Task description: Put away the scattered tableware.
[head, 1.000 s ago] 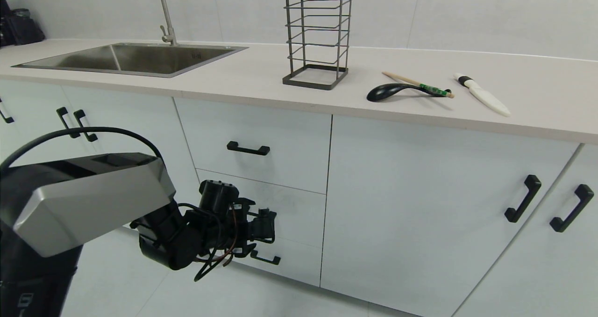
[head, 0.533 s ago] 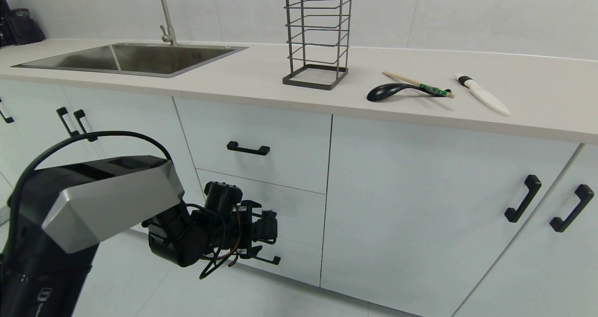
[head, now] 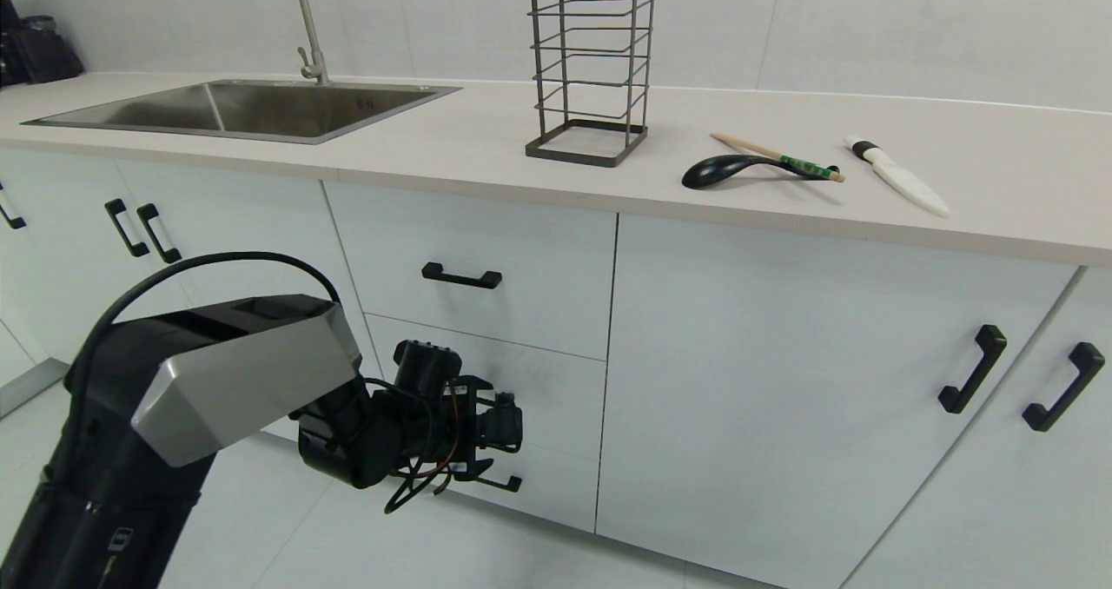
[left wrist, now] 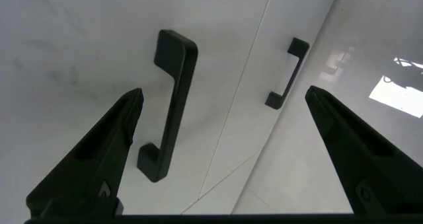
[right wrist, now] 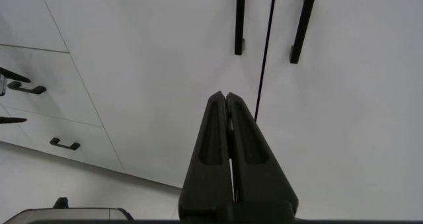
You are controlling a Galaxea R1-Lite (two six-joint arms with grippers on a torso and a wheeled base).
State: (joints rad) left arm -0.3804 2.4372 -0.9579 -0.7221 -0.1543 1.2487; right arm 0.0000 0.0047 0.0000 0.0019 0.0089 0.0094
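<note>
The long pale counter [head: 434,142] runs across the head view, with white cupboards [head: 782,354] under it. A steel sink [head: 243,107] sits in the counter on the left, and a tall wire rack [head: 591,59] stands near the middle.

The tableware lies on the counter to the right of the rack. The white knife [head: 895,175] is farthest right. The black spoon [head: 730,170] is nearest the rack. A wooden chopstick [head: 773,156] lies just behind the spoon, and its right end meets the tip of the spoon's handle. Both claws are well apart from all three.

From the head view, the left claw [head: 504,424] hangs low in front of the middle drawer, near the drawer handle [head: 495,482]. The left wrist view makes it clear that the left claw [left wrist: 223,95] is spread wide. The same black handle [left wrist: 168,105] sits between its two fingers [left wrist: 106,151] and touches neither.

The right wrist view has the right claw [right wrist: 227,102] pressed tight together, holding nothing. It points at a white cupboard front with two black door handles [right wrist: 240,19].
</note>
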